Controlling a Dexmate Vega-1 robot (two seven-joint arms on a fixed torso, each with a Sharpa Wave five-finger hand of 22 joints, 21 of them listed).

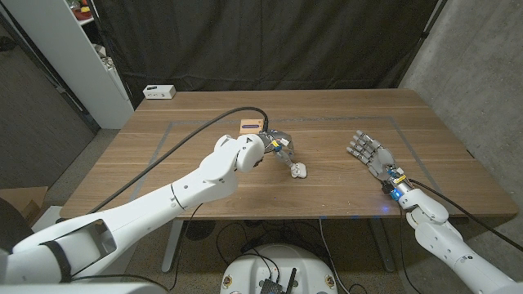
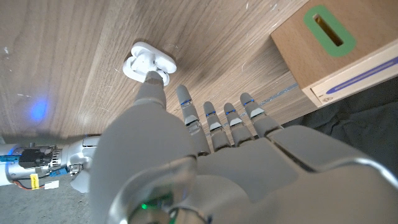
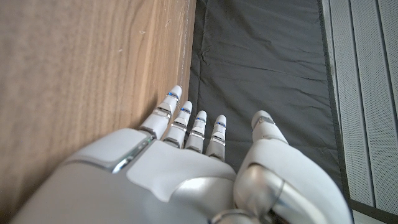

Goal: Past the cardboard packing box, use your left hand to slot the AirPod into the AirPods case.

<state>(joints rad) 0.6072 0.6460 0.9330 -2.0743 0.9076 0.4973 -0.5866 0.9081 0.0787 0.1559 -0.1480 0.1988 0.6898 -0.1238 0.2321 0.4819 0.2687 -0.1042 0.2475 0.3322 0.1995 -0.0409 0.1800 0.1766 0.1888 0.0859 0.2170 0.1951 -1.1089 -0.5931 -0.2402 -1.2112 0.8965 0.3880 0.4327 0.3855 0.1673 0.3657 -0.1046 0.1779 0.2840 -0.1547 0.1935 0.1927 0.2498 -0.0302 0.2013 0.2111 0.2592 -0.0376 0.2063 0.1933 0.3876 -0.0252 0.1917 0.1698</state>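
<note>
Head view: on the wood-grain desk (image 1: 327, 143), the left robot hand (image 1: 278, 147) reaches to the glossy white rounded case (image 1: 300, 171), which lies well apart from the boxy brown cardboard box (image 1: 251, 127). Left wrist view puts one fingertip (image 2: 152, 79) on the case (image 2: 146, 59); whether it pinches an AirPod, I cannot tell. The right robot hand (image 1: 369, 153) waits well apart, fingers spread, holding nothing.
</note>
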